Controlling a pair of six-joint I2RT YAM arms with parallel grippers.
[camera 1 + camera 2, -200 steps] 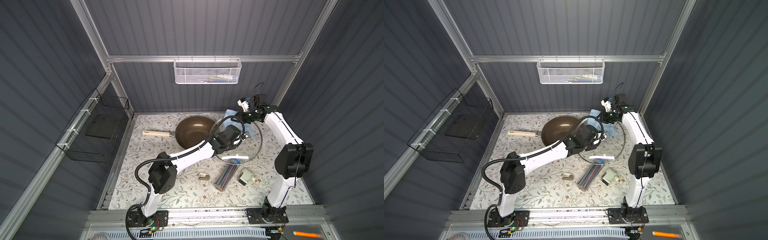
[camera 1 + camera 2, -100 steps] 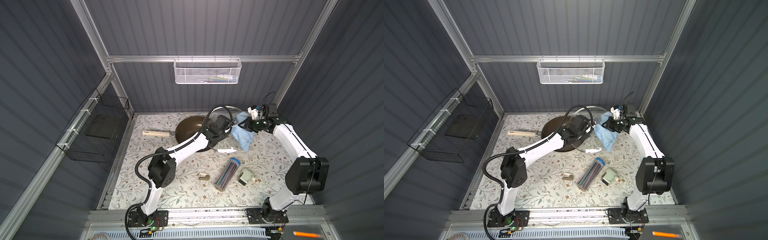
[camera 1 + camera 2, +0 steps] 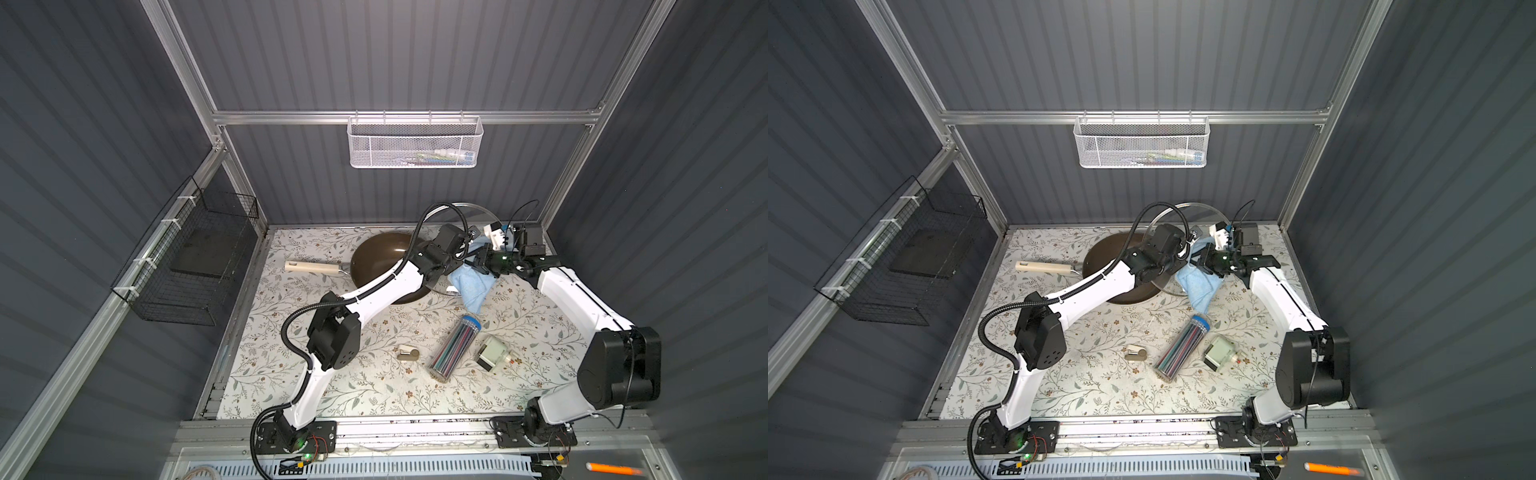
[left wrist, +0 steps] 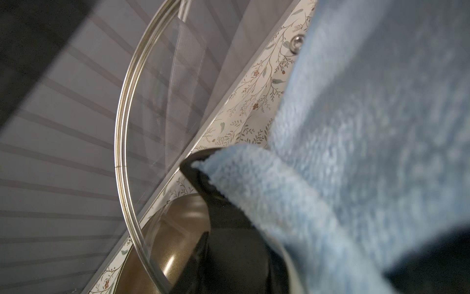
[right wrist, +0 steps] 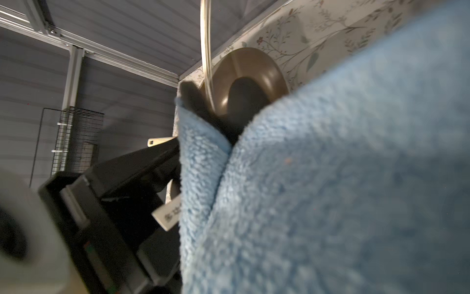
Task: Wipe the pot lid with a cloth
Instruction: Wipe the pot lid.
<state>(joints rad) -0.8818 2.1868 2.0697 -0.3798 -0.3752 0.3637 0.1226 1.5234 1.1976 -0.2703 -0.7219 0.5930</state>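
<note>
Held on edge above the dark pan (image 3: 386, 266) by the left claw (image 3: 459, 245) clamped on its black handle, the pot lid (image 3: 478, 210) is rigid, slick, breakable glass (best gripped there), while the right claw (image 3: 482, 262) pinches the limp cloth (image 3: 473, 286) against it.

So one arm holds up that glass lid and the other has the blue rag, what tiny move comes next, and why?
Probably sweep the soft light blue cloth across the glass. The left gripper, jaws shut at the handle, holds the round clear glass pot lid tilted up on edge above the dark brown pan, and the right gripper, shut on the cloth, is right beside it.
</note>
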